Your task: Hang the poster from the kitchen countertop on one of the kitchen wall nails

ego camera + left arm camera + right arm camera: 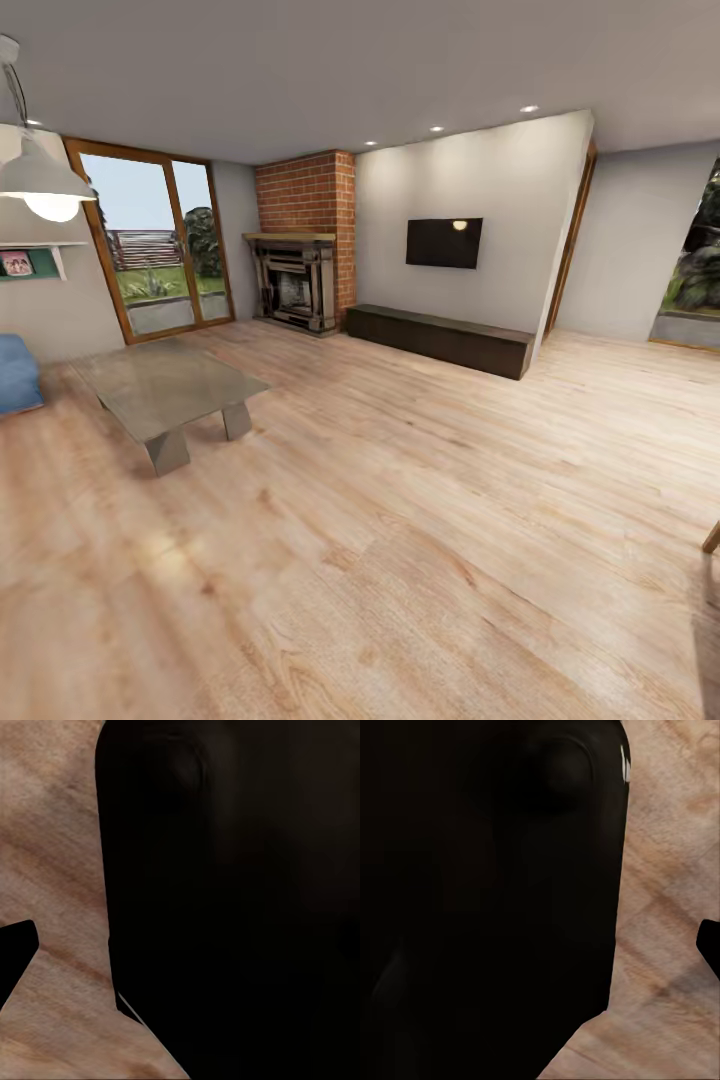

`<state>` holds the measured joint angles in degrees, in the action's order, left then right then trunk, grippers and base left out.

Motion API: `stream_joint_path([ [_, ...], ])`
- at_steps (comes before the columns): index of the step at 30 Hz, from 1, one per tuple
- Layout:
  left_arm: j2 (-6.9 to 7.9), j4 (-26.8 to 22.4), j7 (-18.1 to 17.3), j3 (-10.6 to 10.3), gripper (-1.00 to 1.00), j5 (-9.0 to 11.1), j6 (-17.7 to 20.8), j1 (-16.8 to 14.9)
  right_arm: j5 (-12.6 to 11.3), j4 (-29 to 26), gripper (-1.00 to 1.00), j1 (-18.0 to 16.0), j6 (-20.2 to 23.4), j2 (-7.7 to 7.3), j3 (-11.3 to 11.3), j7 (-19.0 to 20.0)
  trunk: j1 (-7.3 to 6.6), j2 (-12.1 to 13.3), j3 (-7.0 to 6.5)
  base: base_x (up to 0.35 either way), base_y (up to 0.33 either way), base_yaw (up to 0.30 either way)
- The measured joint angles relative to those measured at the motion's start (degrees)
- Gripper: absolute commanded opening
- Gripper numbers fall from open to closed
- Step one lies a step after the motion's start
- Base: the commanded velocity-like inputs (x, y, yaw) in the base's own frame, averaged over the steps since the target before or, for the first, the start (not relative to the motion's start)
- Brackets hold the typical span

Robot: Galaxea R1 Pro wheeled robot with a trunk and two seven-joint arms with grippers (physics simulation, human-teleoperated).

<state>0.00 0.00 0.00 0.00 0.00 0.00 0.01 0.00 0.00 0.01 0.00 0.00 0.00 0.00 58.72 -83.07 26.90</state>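
Much bare wood floor (pixel 400 520) (table (pixel 165 385) left)

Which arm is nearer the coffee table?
Left, likely: coffee table sits at head view's left, the left arm's side, away from the right's. Wrist views face floor; exact positions unclear.

Head wide; wrists near wood floor (pixel 400 560).

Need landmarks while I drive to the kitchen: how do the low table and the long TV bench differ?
The low table has a pale, glassy grey top on angled legs; the TV bench is a dark brown solid block. The table stands out in the open floor at left; the bench runs along the wall under the black TV. The bench is longer and narrower. Both are low and sit on the wood floor.
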Motion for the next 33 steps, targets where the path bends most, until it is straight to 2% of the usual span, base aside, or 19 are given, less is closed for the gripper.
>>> stream_joint_path([
  [4,-0.96,-0.9,0.0,0.0,1.00,0.1,0.0,0.7,0.1,0.0,1.00,-0.6,0.8,0.19,-0.2,0.6,0.01,0.0,-0.02,0.000,0.000,0.000],
  [20,-1.06,-0.9,0.0,0.0,1.00,0.1,0.0,0.7,0.1,0.0,1.00,-0.6,0.9,0.18,-0.2,0.6,0.01,0.0,-0.02,0.000,0.000,0.000],
  [25,-1.99,-2.5,0.0,0.2,1.00,0.1,-0.3,1.7,-0.2,-1.2,1.00,-1.9,-0.6,0.11,-0.2,0.6,0.01,0.0,-0.02,0.000,0.000,0.000],
  [29,-1.05,-3.8,0.2,0.2,1.00,0.0,-0.6,2.1,-0.4,-2.6,1.00,-3.3,-1.7,-0.01,-0.3,0.5,0.00,0.0,-0.02,0.000,0.000,0.000],
  [30,0.19,-7.7,0.2,0.3,1.00,0.0,-0.6,2.1,-0.4,-5.8,1.00,-4.1,-8.2,-0.04,-0.3,0.5,0.00,0.0,-0.02,0.000,0.000,0.000],
  [31,0.44,-16.5,0.2,0.2,1.00,0.0,-0.7,2.1,-0.4,-7.1,1.00,-4.2,-8.6,-0.10,-0.3,0.5,0.00,0.0,-0.03,0.000,0.000,0.000],
  [33,0.86,-22.9,0.2,0.2,1.00,-0.1,-0.7,2.1,-0.4,-9.9,1.00,-4.3,-8.7,-0.41,-0.4,0.5,0.00,0.0,-0.03,0.000,0.000,0.000],
])
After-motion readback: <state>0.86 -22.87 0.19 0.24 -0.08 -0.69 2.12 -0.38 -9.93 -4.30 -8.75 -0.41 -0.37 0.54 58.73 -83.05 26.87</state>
